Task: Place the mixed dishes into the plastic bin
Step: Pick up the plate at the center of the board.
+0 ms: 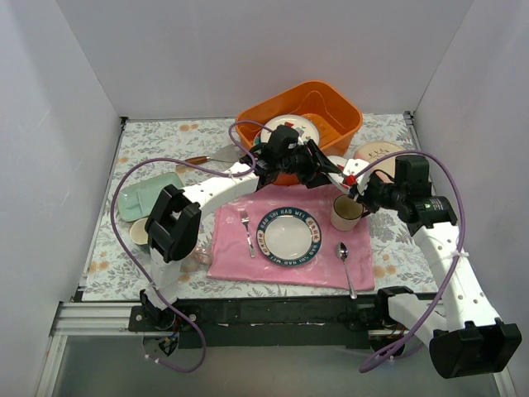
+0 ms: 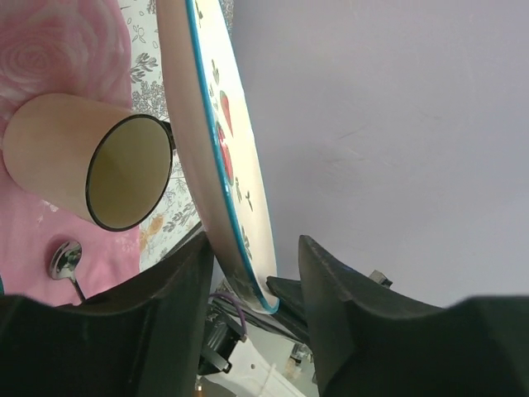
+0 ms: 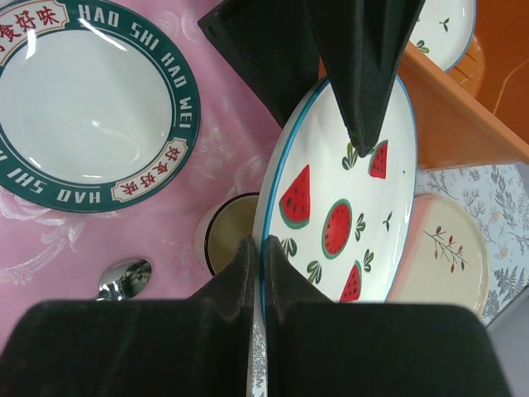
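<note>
The white plate with red fruit marks (image 3: pixel 339 207) stands on edge above the pink cloth, in front of the orange plastic bin (image 1: pixel 331 107). My right gripper (image 3: pixel 258 248) is shut on its near rim. My left gripper (image 2: pixel 254 248) is open, its fingers (image 3: pixel 364 74) on either side of the opposite rim (image 2: pixel 211 124), with a gap on one side. Another white plate (image 1: pixel 291 128) with red and green marks lies in the bin. A pinkish plate (image 1: pixel 376 151) lies right of the bin. The pale mint squarish plate (image 1: pixel 149 196) lies at the far left.
A cream mug with a dark rim (image 1: pixel 345 212) stands just below the held plate. The white lettered plate (image 1: pixel 288 236), a fork (image 1: pixel 246 231) and a spoon (image 1: pixel 345 256) lie on the pink cloth (image 1: pixel 235 256). A small mug (image 1: pixel 140 231) sits by the mint plate.
</note>
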Controlling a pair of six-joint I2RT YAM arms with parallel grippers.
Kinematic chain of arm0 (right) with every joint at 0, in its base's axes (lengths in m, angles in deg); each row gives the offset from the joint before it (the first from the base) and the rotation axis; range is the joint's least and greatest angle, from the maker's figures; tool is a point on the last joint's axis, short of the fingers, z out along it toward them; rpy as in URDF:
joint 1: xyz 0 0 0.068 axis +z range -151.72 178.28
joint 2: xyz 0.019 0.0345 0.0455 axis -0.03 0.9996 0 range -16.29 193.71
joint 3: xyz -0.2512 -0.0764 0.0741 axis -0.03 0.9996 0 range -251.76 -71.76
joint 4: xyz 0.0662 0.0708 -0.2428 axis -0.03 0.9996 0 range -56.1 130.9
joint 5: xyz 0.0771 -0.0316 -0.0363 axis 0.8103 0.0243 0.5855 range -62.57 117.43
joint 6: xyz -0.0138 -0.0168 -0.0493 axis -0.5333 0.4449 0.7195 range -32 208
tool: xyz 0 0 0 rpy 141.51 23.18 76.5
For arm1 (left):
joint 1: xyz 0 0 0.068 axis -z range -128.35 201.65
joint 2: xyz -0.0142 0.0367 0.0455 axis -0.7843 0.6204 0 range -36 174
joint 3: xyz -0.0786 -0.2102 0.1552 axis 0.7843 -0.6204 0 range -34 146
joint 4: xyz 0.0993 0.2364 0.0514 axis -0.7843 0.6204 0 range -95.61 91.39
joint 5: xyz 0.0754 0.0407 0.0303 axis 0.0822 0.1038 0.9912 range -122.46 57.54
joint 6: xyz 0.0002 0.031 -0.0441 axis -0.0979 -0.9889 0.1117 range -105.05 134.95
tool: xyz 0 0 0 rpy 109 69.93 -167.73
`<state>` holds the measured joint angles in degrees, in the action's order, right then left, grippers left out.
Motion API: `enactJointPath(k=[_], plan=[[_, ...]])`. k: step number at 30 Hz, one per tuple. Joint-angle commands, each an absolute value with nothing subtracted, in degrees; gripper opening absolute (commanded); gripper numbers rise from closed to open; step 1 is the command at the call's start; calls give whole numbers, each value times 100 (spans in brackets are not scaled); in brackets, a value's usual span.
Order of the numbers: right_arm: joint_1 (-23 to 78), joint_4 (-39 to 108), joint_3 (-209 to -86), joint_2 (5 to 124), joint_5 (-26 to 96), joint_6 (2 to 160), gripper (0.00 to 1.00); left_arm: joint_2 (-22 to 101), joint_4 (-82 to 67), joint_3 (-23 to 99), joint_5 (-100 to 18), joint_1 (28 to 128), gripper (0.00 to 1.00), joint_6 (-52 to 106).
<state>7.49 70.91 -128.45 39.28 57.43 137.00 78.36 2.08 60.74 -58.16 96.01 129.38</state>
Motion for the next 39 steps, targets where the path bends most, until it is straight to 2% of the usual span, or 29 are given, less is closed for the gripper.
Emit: enactJointPath(k=[1, 14, 15, 22, 29, 39], plan=[[874, 6571, -13293, 3706, 6047, 13854, 1, 7711, -218, 6084, -5935, 9621, 39, 14134], [927, 6870, -13241, 3530, 6373, 14091, 1, 7711, -1131, 6110, -6480, 9586, 9, 14002], [927, 6888, -13241, 3538, 6390, 14091, 1, 7711, -1184, 6110, -6507, 9569, 1, 13993], [927, 6836, -13355, 3591, 6513, 13890, 1, 7457, -1738, 5838, -6692, 9463, 0, 13809], [909, 6458, -13522, 3723, 6645, 13205, 37, 6921, -2318, 5223, -6718, 9208, 0, 13677], [795, 5484, -13882, 3908, 6769, 11563, 58, 6253, -2740, 4572, -6744, 8796, 0, 13695]])
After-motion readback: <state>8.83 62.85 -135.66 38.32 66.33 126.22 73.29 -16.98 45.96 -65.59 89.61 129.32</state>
